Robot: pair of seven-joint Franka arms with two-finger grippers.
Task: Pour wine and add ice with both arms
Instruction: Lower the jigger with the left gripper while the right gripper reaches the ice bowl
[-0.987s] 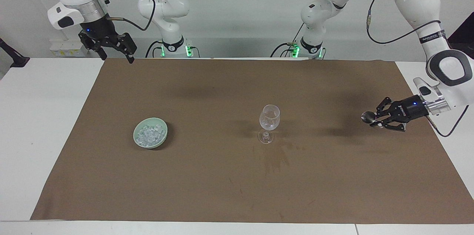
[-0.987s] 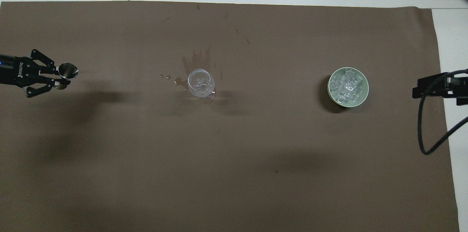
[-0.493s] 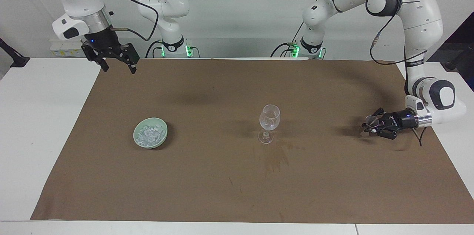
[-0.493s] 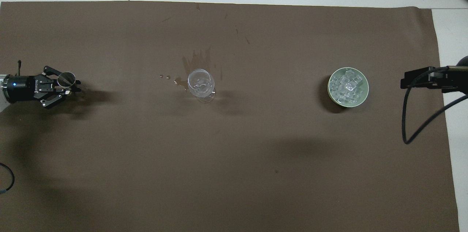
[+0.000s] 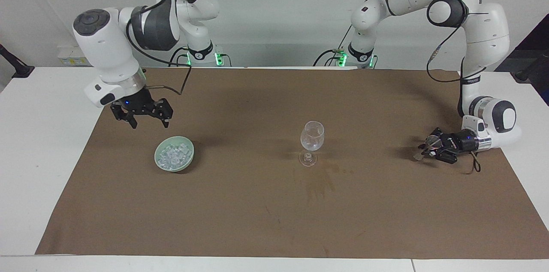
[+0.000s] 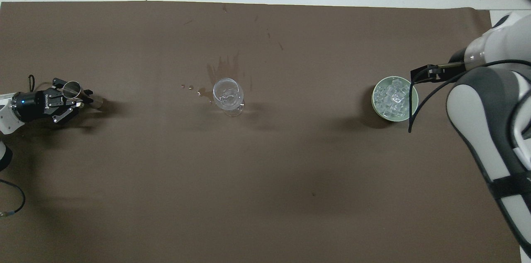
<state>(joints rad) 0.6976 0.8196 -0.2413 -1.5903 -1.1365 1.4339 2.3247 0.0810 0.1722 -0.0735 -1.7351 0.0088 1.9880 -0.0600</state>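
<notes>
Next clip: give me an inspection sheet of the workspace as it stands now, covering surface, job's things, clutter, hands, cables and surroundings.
Surface: brown mat on a white table; dark stain on the mat beside the glass's foot.
Job's things: clear stemmed wine glass upright mid-mat; pale green round bowl holding small clear ice cubes; small silvery metal jigger in the left hand.
Clutter: a few small bits lying on the mat beside the glass.
Hands: left hand low over the mat at the left arm's end, shut on the jigger; right hand open, still high up and to the side of the bowl.
Cables: black cables along both arms.
Surroundings: plain pale wall.
</notes>
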